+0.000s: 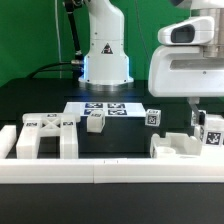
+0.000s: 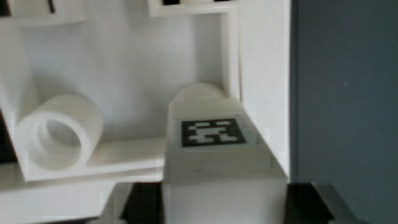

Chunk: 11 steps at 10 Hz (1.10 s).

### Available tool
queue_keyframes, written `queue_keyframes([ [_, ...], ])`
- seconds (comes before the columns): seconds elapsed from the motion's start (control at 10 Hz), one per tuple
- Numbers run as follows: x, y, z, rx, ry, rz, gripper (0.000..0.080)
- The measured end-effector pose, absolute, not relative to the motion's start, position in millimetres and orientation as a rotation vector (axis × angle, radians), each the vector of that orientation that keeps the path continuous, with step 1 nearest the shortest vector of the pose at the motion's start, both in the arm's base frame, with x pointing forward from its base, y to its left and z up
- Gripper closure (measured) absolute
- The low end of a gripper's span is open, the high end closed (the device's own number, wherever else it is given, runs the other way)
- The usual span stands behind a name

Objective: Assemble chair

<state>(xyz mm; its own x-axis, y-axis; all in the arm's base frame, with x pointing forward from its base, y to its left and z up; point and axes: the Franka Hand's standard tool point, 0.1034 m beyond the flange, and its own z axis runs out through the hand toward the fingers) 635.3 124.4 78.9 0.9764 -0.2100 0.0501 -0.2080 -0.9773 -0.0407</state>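
The chair (image 1: 40,128) lies as loose white pieces on the black table (image 1: 130,138), behind the long white rail (image 1: 100,176). Its largest visible piece, a legged frame (image 1: 28,142), stands at the exterior view's left. A second frame (image 1: 176,148), which has a round hollow in the wrist view, sits at that view's left. The marker board (image 1: 105,108) lies mid-table. Just in front of it stands a small post (image 1: 95,122), with a small tagged block (image 1: 153,117) further toward the exterior view's right. Over the second frame, the gripper (image 2: 215,200) is clamped on a tagged white post (image 2: 214,130), its dark fingers (image 2: 135,203) pressed against both flanks.
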Motion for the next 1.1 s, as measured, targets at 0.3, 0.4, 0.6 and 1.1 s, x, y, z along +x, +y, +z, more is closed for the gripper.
queue_keyframes([
  [0.3, 635.3, 119.0, 78.9, -3.069, 0.499, -0.078, 0.0511],
  [0.4, 635.4, 118.4, 78.5, -3.071, 0.494, -0.078, 0.051],
  [0.6, 635.5, 118.9, 79.0, -3.071, 0.493, -0.079, 0.0247],
  [1.1, 614.7, 101.0, 110.6, -3.075, 0.446, -0.09, 0.0151],
])
